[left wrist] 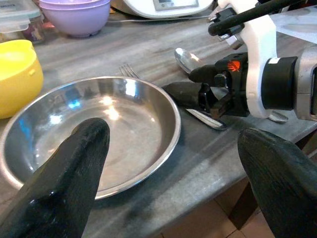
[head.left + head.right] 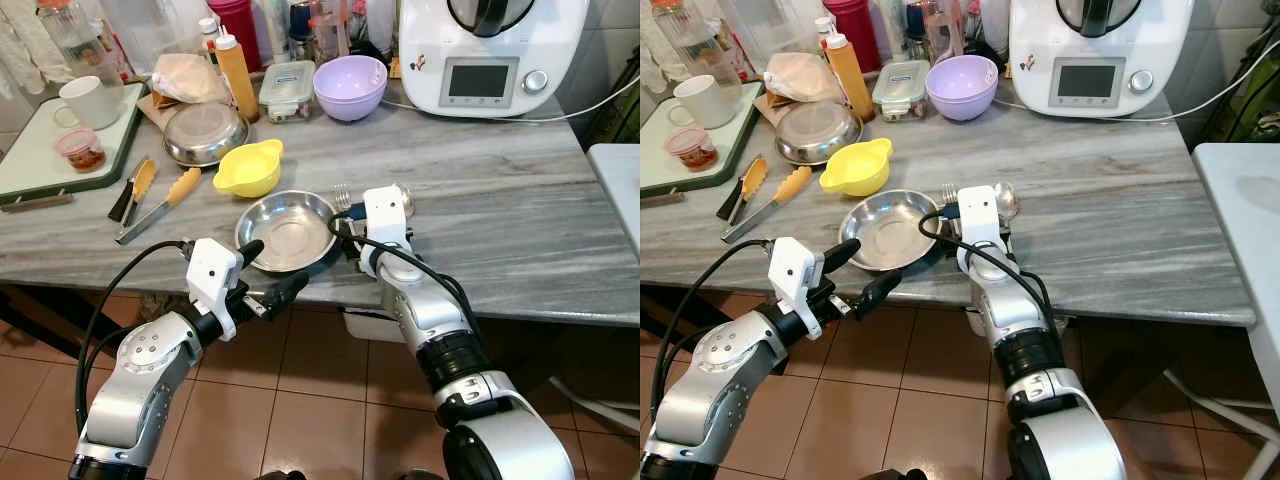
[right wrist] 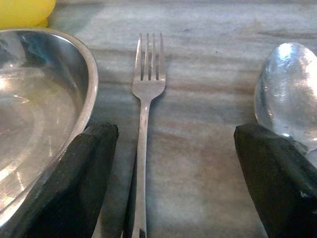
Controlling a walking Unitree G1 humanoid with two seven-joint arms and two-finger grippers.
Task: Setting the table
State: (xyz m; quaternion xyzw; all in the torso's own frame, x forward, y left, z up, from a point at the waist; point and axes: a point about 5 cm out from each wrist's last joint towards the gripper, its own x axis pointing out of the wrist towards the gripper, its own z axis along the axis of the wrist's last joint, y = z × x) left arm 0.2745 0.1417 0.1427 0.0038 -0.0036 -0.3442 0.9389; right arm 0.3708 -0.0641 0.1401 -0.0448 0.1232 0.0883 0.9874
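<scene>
The slim stainless-steel fork (image 3: 145,124) lay flat on the grey marbled worktop (image 2: 500,200) at the centre of the head views, just right of the shallow round steel plate (image 2: 290,232). A steel spoon (image 3: 286,94) lay further right.

The right gripper (image 3: 176,183) hovered with jaws wide, straddling the fork handle.

The left gripper (image 2: 270,275) waited with jaws wide at the plate's near rim.

The fork appeared light, rigid and slippery. Its low profile called for a pinch across the mid-handle.
</scene>
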